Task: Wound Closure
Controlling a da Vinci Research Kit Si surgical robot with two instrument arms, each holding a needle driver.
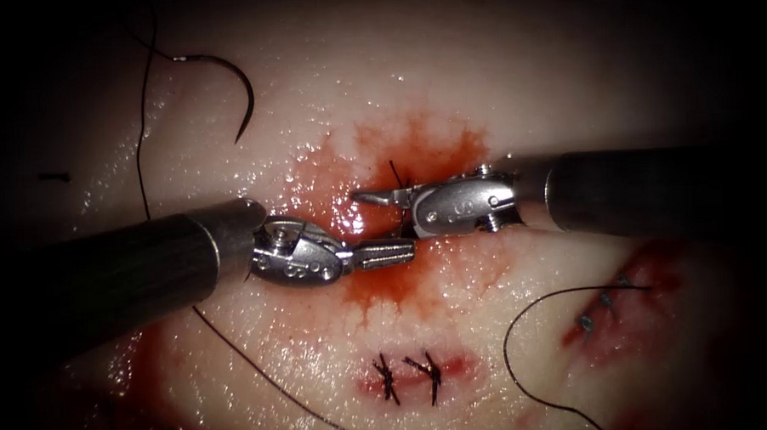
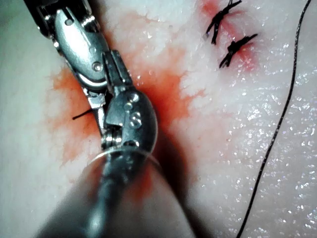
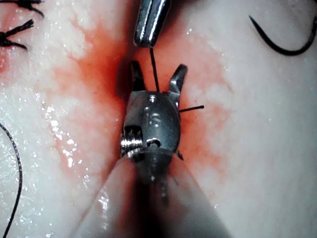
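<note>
Left tool [image 1: 385, 254]: jaws closed on thread [image 3: 154, 69] over the red fluid [image 1: 415, 150].
Right tool [image 3: 158, 78]: jaws spread around that thread.
Needle [image 1: 230, 84]: lying free on tissue [image 1: 516, 100], far left, point aimed down.

Left hand [image 2: 113, 74] closed over red-stained tissue [image 2: 208, 148], short thread end [image 2: 81, 116] beside, two dark stitches [image 2: 230, 32] beyond.
</note>
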